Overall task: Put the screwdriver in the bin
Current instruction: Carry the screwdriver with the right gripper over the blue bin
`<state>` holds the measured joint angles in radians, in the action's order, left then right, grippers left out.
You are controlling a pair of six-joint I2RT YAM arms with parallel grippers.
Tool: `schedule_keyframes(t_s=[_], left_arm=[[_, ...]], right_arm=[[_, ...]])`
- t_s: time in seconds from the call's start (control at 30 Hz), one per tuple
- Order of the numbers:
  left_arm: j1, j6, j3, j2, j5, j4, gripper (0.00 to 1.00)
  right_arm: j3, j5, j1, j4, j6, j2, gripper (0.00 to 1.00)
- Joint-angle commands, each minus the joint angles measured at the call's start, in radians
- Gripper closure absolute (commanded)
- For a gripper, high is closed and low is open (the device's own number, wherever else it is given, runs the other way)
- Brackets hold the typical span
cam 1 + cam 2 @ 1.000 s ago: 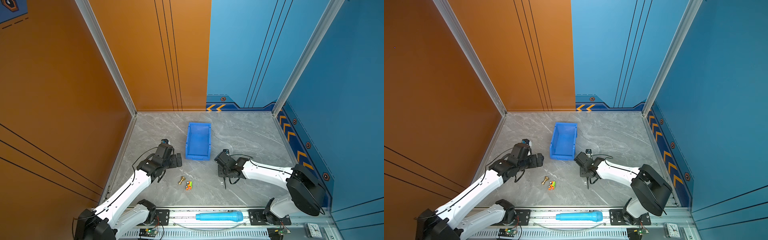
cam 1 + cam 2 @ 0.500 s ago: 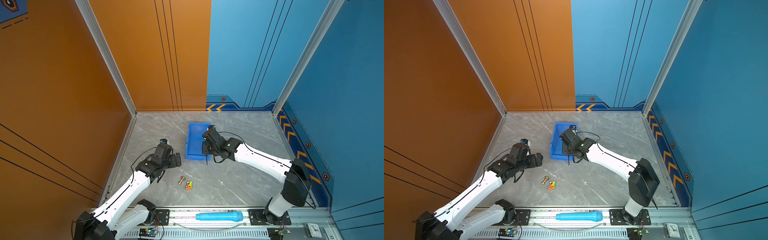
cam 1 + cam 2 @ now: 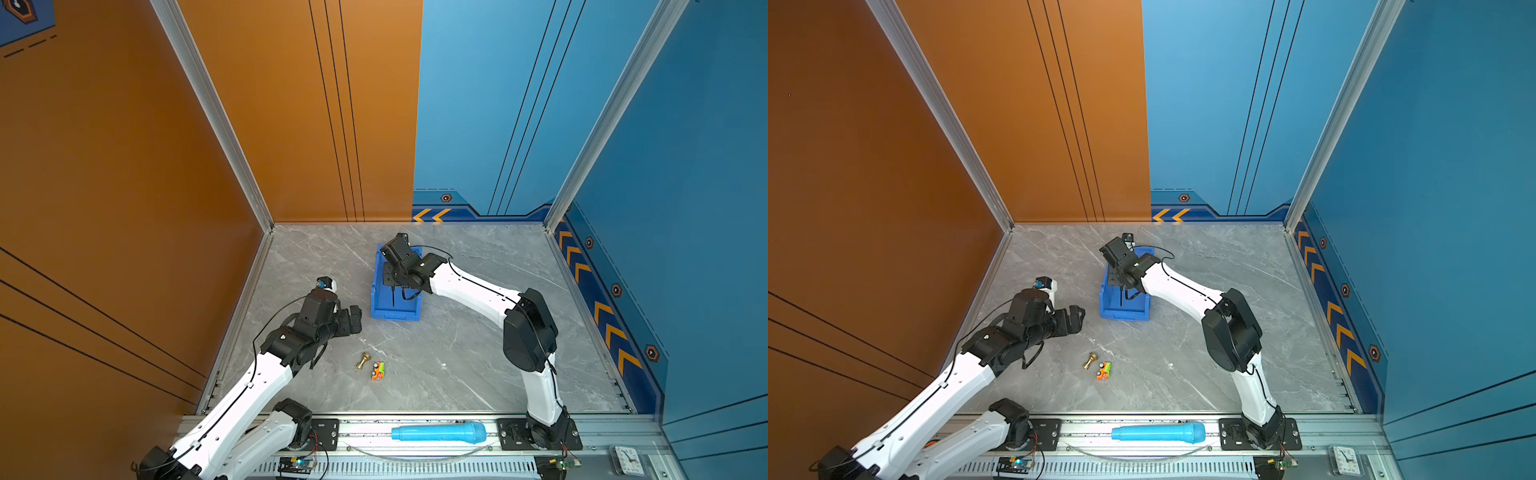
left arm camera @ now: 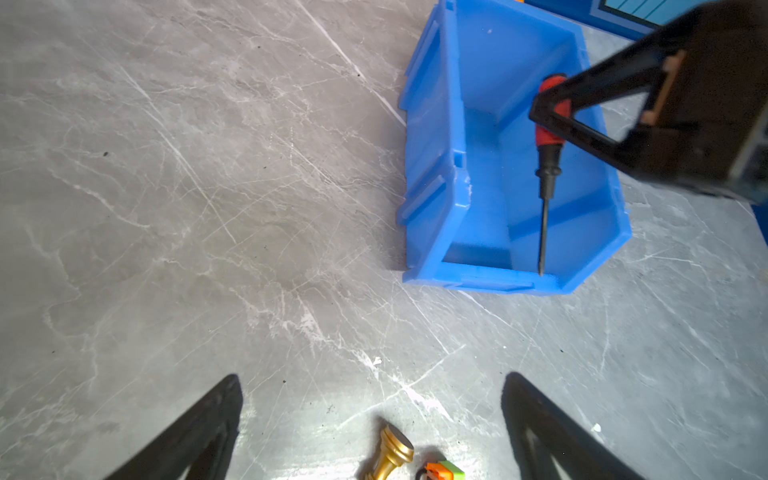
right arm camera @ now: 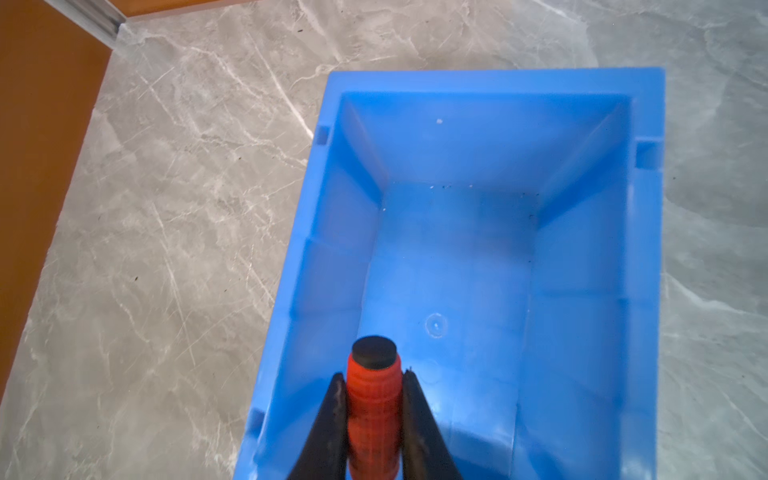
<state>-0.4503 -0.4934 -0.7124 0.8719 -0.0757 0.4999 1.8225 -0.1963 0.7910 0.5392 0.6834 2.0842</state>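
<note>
Screwdriver [image 4: 547, 166] work belongs to the right arm, not the left. The left gripper [image 4: 374, 386] sits nearest the robot's base with its fingers spread wide and empty, above the table [image 4: 208, 208] on the near side of the bin [image 4: 432, 145], just beyond a small brass fitting [image 4: 390, 453]. Further out comes the bin's cut-down front lip. In the left wrist view the thin black tip lines up with that lip, though I cannot tell whether it touches it. From there the shaft runs back along the bin's length, roughly parallel to its long walls. The red handle comes next, pinched between the narrow, closed fingers of the right gripper [image 5: 374, 374], which holds it above the bin floor about midway along. Beyond the handle's black end cap lie open floor and the far wall [image 5: 490, 81]. The tool looks to be within the bin's outline apart from its tip. Judging by that, opening the fingers should drop it inside, with the tip at the front lip the only doubtful point.
</note>
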Motion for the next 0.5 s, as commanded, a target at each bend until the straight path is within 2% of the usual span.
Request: schedule_keyframes(t_s=[0.0, 0.13, 0.47], left_arm=[[-0.024, 0.053, 0.003, -0.036, 0.103, -0.024, 0.02], [-0.056, 0.094, -0.002, -0.053, 0.164, -0.048, 0.02], [-0.097, 0.116, 0.01, -0.066, 0.173, -0.065, 0.02]], right_arm=[[0.055, -0.046, -0.02, 0.025, -0.007, 0.047, 0.97], [0.088, -0.046, -0.032, 0.026, -0.007, 0.095, 0.97], [0.181, -0.079, -0.031, 0.049, -0.002, 0.21, 0.95]])
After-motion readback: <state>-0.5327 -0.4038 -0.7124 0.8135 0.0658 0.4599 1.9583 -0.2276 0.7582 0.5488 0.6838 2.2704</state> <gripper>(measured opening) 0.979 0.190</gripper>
